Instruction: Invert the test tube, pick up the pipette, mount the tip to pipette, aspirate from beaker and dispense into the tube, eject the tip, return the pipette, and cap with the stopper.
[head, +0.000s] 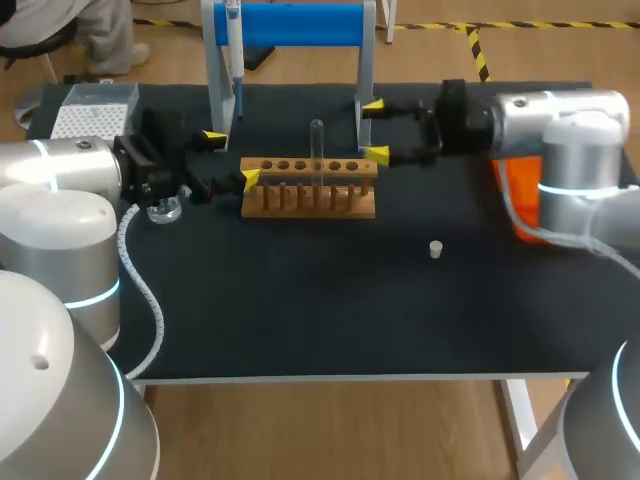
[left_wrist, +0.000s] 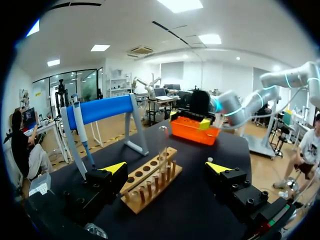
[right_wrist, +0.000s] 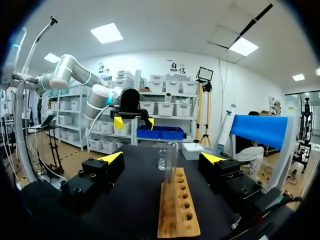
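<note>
A clear test tube (head: 317, 148) stands upside down in the wooden rack (head: 308, 190) at mid table. My left gripper (head: 231, 158) is open at the rack's left end; in its wrist view (left_wrist: 166, 167) the rack (left_wrist: 150, 181) and tube (left_wrist: 163, 147) lie ahead between the fingers, untouched. My right gripper (head: 376, 129) is open at the rack's right end, the tube (right_wrist: 171, 159) ahead of it (right_wrist: 161, 158). The pipette (head: 235, 60) hangs on the blue stand (head: 290, 25). A small glass beaker (head: 165, 208) sits under my left wrist. The pale stopper (head: 436, 249) lies alone front right.
A tip box (head: 92, 110) sits at the back left corner. An orange bin (head: 520, 195) stands at the right edge under my right arm. The stand's legs (head: 365, 70) rise just behind the rack.
</note>
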